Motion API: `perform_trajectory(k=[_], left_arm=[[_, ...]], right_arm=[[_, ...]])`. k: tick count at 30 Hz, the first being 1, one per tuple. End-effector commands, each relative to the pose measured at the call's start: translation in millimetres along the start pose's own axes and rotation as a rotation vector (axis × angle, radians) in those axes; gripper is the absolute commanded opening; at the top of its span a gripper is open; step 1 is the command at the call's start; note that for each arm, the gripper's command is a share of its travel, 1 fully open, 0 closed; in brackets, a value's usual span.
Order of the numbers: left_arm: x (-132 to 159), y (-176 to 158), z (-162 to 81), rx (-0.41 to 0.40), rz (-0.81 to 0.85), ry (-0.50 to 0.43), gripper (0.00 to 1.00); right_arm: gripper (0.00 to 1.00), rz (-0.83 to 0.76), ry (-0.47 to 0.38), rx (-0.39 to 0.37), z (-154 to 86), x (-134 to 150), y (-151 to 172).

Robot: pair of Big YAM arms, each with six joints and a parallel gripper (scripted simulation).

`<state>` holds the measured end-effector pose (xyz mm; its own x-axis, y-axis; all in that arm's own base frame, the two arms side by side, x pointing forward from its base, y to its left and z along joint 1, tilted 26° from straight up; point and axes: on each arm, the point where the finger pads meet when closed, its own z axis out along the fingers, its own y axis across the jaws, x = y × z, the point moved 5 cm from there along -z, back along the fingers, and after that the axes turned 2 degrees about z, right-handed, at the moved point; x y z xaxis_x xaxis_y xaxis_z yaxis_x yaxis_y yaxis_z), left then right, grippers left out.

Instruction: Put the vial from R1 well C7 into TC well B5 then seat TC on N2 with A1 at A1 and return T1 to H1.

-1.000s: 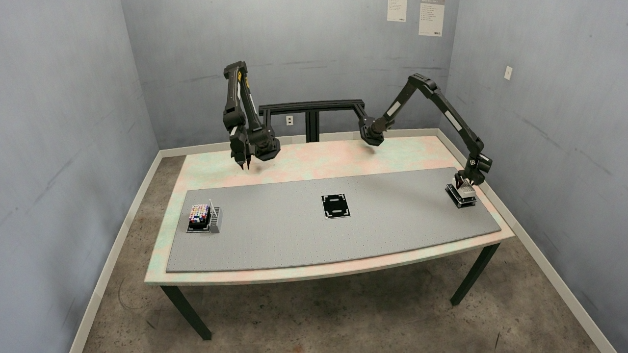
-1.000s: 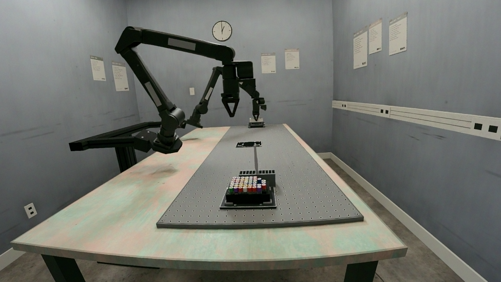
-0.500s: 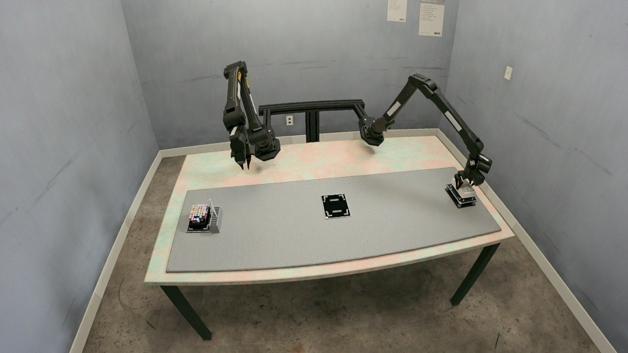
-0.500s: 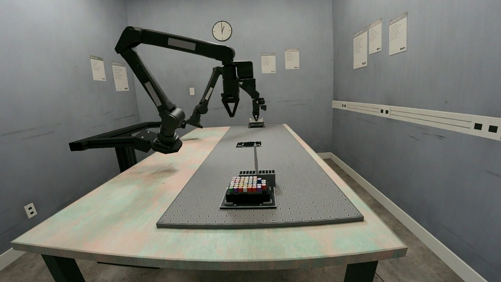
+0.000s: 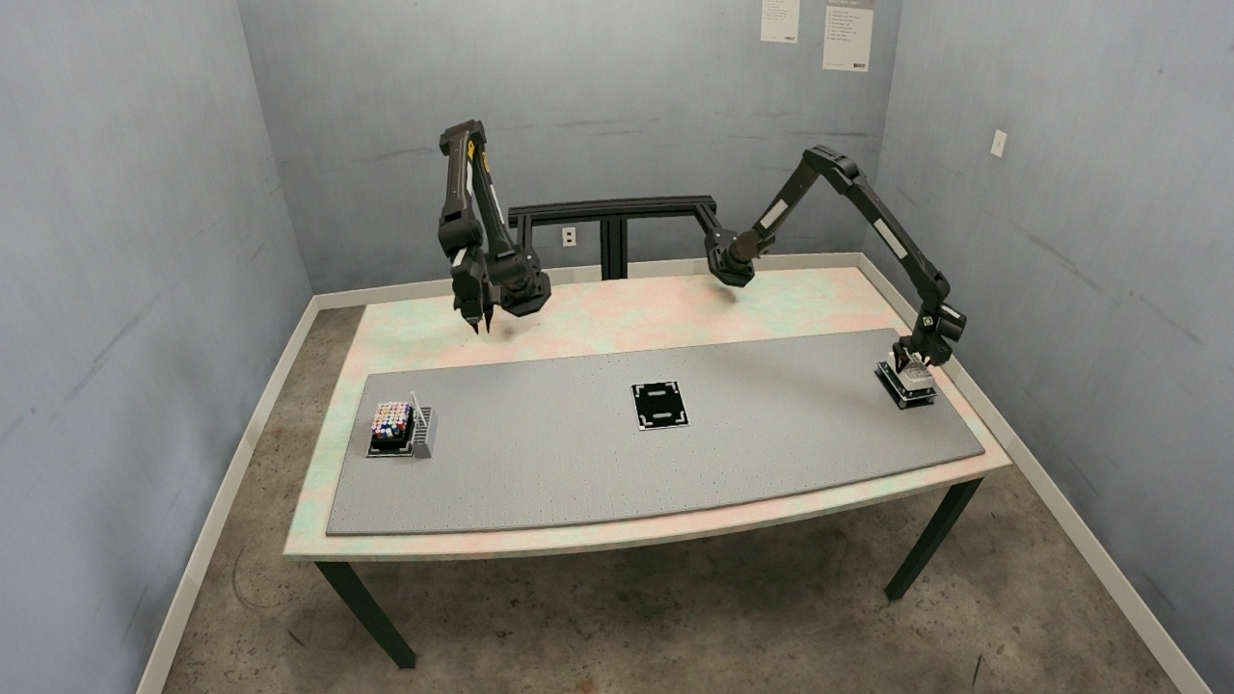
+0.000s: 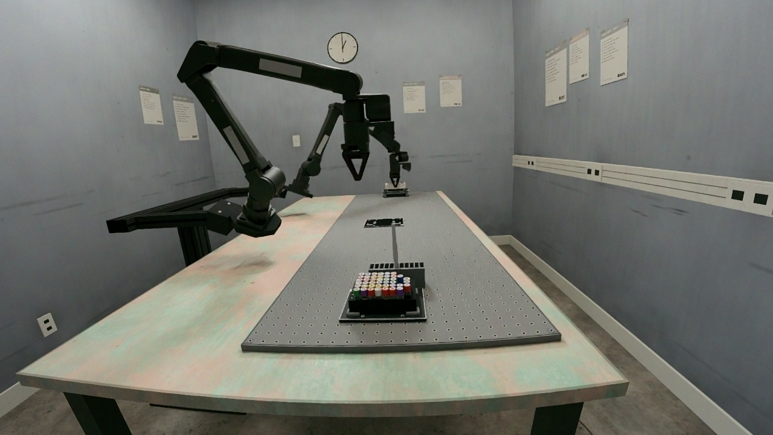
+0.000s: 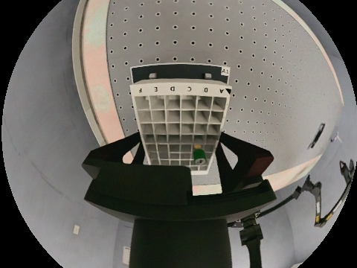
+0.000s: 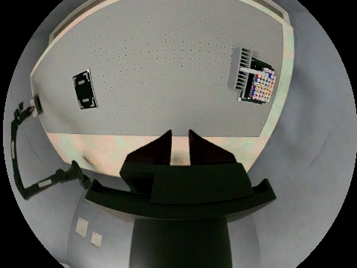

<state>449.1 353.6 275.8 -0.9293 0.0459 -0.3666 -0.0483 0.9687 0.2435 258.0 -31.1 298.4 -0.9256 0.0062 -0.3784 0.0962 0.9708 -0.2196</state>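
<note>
The tube carrier TC (image 5: 911, 371) (image 6: 395, 188) (image 7: 148, 89) (image 8: 35, 109), a pale, rectangular, open-topped grid, was at the raised nest N2 (image 5: 916, 405) (image 6: 388, 193) (image 7: 180, 71) (image 8: 39, 104), a black plate with a white border at the right end of the desk (image 5: 603, 323) (image 6: 162, 324) (image 7: 98, 100) (image 8: 111, 147) in the top view. TC's triangle lay toward the nest's A1 mark, though whether TC sat flat could not be told. The left arm's black tool (image 5: 914, 359) (image 6: 395, 182) (image 7: 181, 138) (image 8: 32, 109) was clamped on TC, one finger along each long side. A green-capped vial (image 7: 199, 155) stood in the B column; its well number and contact with the floor were unclear. Farther out, at the middle of the grey perforated board (image 5: 551, 466) (image 6: 459, 302) (image 7: 186, 22) (image 8: 160, 85), a low black nest with white corner marks (image 5: 659, 405) (image 6: 383, 222) (image 7: 317, 135) (image 8: 85, 89) held nothing. At the left end, the black vial rack R1 (image 5: 392, 442) (image 6: 382, 306) (image 8: 248, 93) carried vials with many-coloured caps over its own nest (image 5: 384, 454) (image 6: 351, 319) (image 8: 243, 100). Just beside it was the grey slotted holder H1 (image 5: 424, 444) (image 6: 420, 277) (image 8: 236, 68), with the slim pale forceps T1 (image 5: 418, 405) (image 6: 395, 246) (image 8: 253, 71) rising from it; their tips were hidden. The right arm's tool (image 5: 481, 330) (image 6: 358, 178) (image 7: 346, 162) (image 8: 180, 131) hung above the far left of the desk, its fingers slightly apart with nothing between them.
</note>
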Motion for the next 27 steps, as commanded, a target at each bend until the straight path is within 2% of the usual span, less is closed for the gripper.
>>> perform_trajectory(k=[1, 4, 27], left_arm=[[-5.9, -1.7, -1.2, -0.010, -0.006, -0.012, 0.00], [-11.6, 2.3, -9.0, -0.021, -0.005, -0.027, 0.00], [-6.1, -1.6, 3.6, -0.010, -0.006, -0.012, 0.00]], right_arm=[[0.24, 0.022, -0.032, 0.005, -11.8, -8.6, -3.9], [0.24, 0.022, -0.032, 0.005, -11.8, -8.6, -3.9], [0.24, 0.022, -0.032, 0.005, -11.8, -8.6, -3.9]])
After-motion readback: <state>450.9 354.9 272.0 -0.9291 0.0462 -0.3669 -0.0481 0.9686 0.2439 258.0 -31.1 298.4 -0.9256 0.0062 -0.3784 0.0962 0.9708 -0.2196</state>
